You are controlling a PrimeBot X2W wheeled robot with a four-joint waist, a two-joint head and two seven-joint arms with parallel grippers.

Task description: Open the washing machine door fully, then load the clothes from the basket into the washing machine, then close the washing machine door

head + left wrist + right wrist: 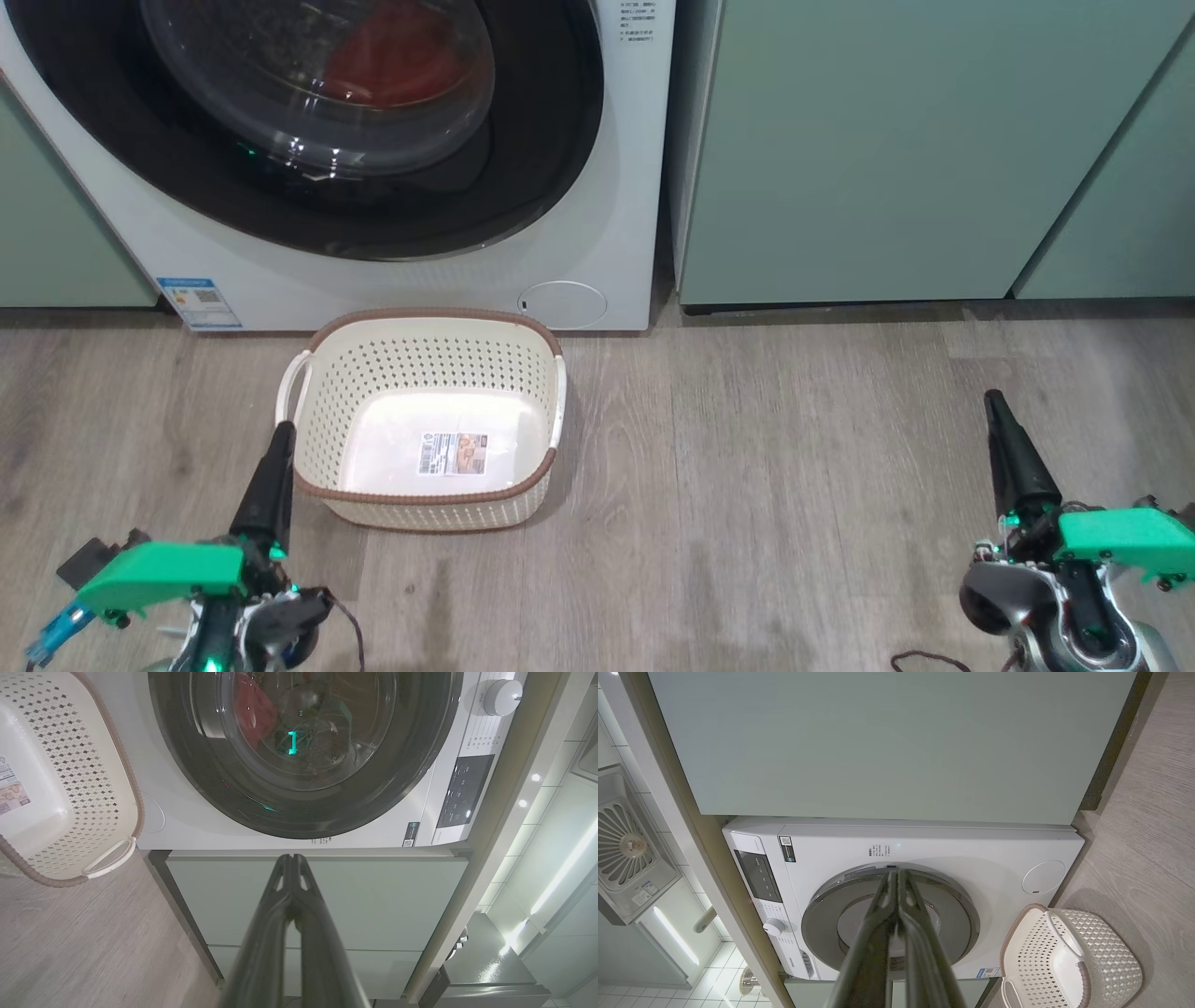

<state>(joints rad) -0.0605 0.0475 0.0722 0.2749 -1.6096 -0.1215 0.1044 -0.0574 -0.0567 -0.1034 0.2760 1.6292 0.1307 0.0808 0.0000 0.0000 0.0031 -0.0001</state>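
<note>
Pincers nearest: left pincer (pixel 282 434) and right pincer (pixel 995 403) sit low at the head view's bottom corners, both clenched, nothing held. Parked clear of the work, I'd judge. The basket (pixel 420 364) is on the floor (pixel 747 485) just before the washing machine (pixel 616 233), emptied. The clothes (pixel 392 61) show red behind the glass of the washing machine door (pixel 523 168), which sits flush, so the task looks done. The basket-bottom label (pixel 453 455), blue sticker (pixel 199 301) and small print (pixel 638 23) beside the door are all too small to read.

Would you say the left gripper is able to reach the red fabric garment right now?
Probably not: the red fabric garment lies behind the shut, black-rimmed round glass door, away from the left gripper.
</note>
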